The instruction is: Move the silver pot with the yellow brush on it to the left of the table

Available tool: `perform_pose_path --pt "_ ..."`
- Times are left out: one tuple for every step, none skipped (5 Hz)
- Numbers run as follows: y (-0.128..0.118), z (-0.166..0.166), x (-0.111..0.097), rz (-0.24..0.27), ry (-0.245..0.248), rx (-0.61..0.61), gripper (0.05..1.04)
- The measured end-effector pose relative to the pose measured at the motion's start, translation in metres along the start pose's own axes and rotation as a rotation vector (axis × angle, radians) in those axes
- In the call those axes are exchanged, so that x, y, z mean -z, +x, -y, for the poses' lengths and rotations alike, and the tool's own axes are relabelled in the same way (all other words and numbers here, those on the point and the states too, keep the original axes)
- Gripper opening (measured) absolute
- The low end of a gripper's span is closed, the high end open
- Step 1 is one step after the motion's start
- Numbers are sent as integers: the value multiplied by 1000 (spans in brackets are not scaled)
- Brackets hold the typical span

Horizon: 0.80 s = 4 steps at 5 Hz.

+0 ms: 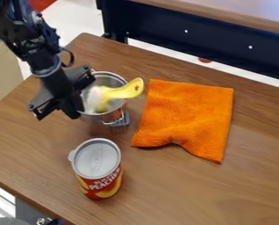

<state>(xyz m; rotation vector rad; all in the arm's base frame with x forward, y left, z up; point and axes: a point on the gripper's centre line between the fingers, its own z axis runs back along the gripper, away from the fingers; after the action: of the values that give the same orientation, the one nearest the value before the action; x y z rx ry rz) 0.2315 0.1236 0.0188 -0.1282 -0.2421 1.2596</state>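
Observation:
The black gripper (70, 103) hangs over the upper left part of the brown wooden table (165, 189), right against the left side of the silver pot (111, 116). It covers part of the pot's left rim and wall. The pot stands upright, left of the orange cloth. A yellow brush (128, 89) rests in the pot's mouth, its handle sticking out over the right rim and its pale head inside, on the left. Whether the gripper holds the pot's rim cannot be made out.
An orange cloth (186, 116) lies flat to the pot's right. A red and yellow can (98, 169) stands in front of the pot. One small grey slotted piece (120, 120) is at the pot's lower right. Behind the table's back edge runs a dark blue frame (212, 41).

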Motion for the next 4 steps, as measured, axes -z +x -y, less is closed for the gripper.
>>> perform_pose_path --pt "8 -12 1 -45 16 -23 55" --pt "8 -23 2 -78 42 -104 55" --pt "5 -36 7 -82 -22 -20 55" --pt "11 -44 17 -50 26 -69 55"
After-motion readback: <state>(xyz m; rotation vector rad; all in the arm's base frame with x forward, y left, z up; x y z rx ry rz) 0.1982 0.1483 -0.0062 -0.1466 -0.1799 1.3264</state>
